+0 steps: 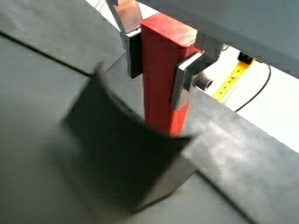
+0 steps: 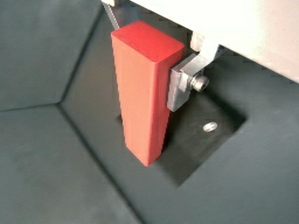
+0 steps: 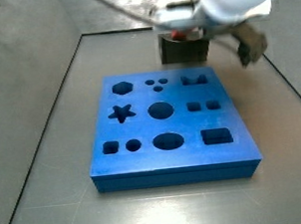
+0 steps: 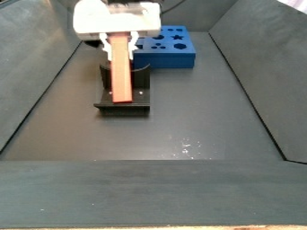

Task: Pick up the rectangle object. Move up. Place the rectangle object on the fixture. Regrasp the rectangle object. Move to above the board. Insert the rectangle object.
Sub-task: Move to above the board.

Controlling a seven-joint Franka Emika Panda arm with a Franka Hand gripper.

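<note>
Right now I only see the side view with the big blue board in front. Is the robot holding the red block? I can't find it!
Observer: Yes. The gripper is shut on the rectangle object, holding it upright.
Operator: Is it over the board?
Observer: No. In a side view it stands at the fixture, and the board lies beyond that.
Operator: Is it sitting on the fixture?
Observer: In a wrist view its lower end reaches the fixture's top. I cannot tell whether it rests there.
</note>
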